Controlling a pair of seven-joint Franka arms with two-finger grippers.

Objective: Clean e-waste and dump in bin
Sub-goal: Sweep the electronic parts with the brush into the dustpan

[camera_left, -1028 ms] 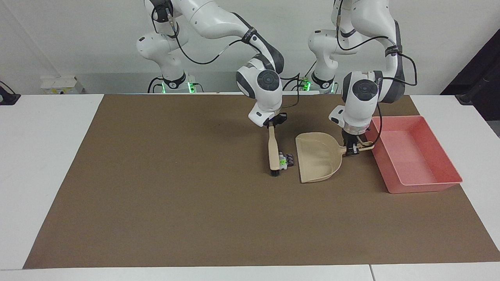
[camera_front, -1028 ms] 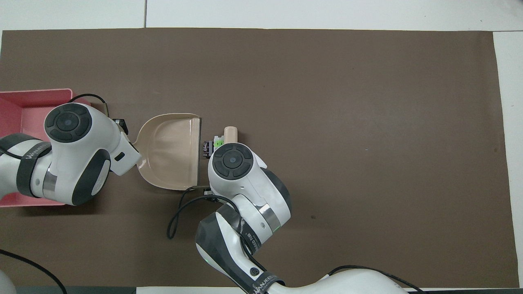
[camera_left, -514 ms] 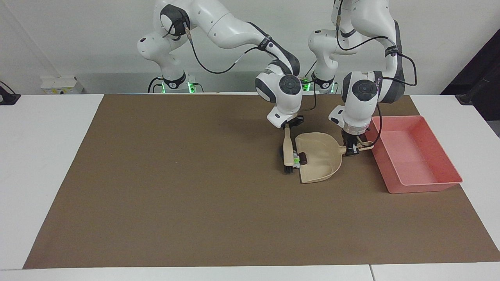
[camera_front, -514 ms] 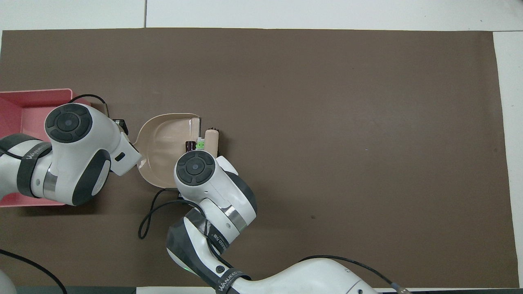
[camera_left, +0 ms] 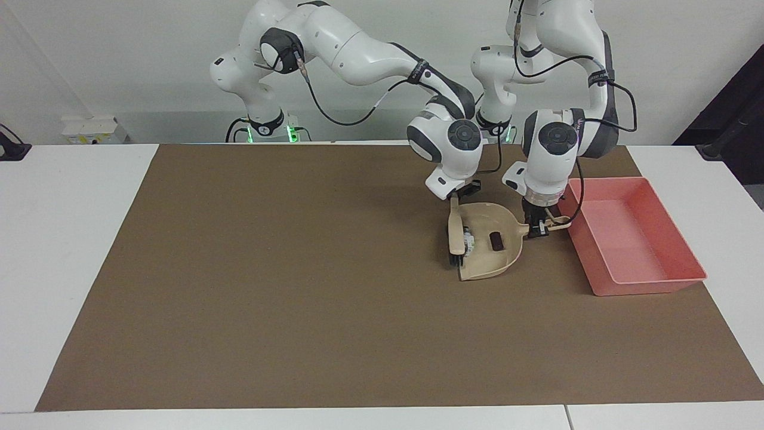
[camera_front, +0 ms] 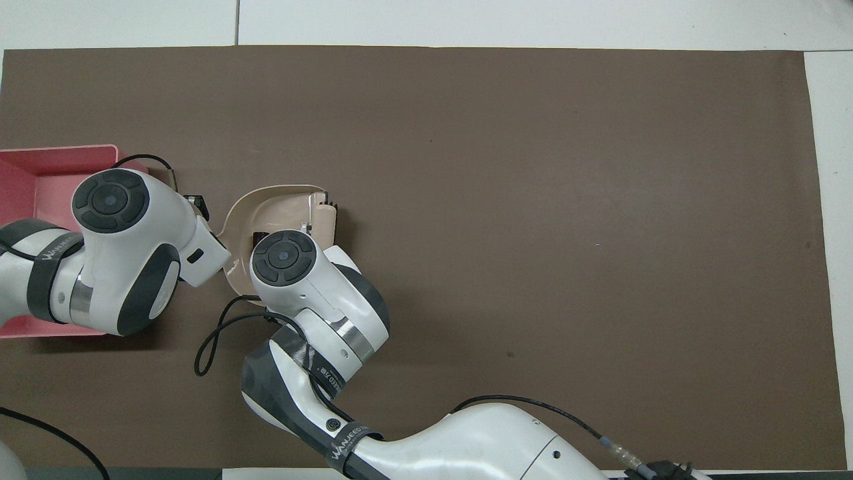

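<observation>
Resting at dustpan (camera_left: 486, 263) lip, brush (camera_left: 456, 236), chip (camera_left: 495, 240) inside, bin (camera_left: 650, 285) beside.

mat (camera_left: 268, 298): plain brown | table (camera_left: 65, 239): white | bin (camera_left: 632, 286): pink | dustpan (camera_left: 507, 254): beige | brush (camera_left: 456, 230): beige handle, black bristles | chip (camera_left: 496, 240): black | block (camera_left: 469, 240): white | arms: white, dark grey joints

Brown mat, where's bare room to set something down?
The brown mat is bare from the dustpan toward the right arm's end, and along its edge farthest from the robots. It is crowded where brush, dustpan and pink bin cluster.
</observation>
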